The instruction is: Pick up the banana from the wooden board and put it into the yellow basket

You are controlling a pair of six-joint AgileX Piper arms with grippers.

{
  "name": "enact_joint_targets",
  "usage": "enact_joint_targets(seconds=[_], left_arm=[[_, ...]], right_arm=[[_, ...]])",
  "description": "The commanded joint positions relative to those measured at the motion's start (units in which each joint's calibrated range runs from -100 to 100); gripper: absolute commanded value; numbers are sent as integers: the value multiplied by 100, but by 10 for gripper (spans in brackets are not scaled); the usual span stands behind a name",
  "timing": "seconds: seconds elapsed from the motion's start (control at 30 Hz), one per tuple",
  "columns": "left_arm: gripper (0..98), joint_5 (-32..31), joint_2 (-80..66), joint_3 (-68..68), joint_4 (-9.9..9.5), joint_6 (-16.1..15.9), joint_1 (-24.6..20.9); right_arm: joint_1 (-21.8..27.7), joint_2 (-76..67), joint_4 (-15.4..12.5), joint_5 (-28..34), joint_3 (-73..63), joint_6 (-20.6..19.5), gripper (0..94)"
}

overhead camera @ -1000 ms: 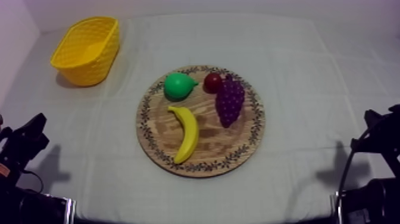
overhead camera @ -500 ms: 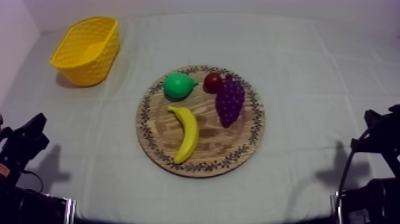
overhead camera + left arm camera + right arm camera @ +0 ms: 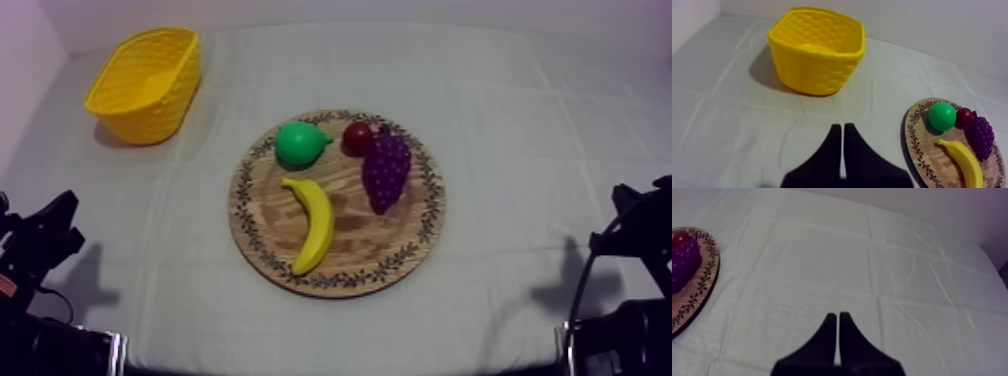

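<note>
Nothing has shifted since a second ago: the banana (image 3: pixel 312 225) lies on the wooden board (image 3: pixel 436 205), well apart from the yellow basket (image 3: pixel 150 118). The left end effector (image 3: pixel 842 127) and right end effector (image 3: pixel 837 316) are both pressed together, empty. By my reckoning, the whole job is left to do.

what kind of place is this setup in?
Likely a lab pick-and-place bench, not a home: a table under a plain grey-white cloth, a toy banana on a round wooden board, and a yellow basket nearby.
</note>
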Motion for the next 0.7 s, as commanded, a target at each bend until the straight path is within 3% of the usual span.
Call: enact_joint_targets(seconds=[0.0, 0.67], left_arm=[[1, 46, 0, -8, 9, -6, 8], [1, -43, 126, -112, 111, -343, 56]], right_arm=[[-1, -2, 1, 1, 2, -1, 3], [-1, -2, 1, 1, 2, -1, 3]])
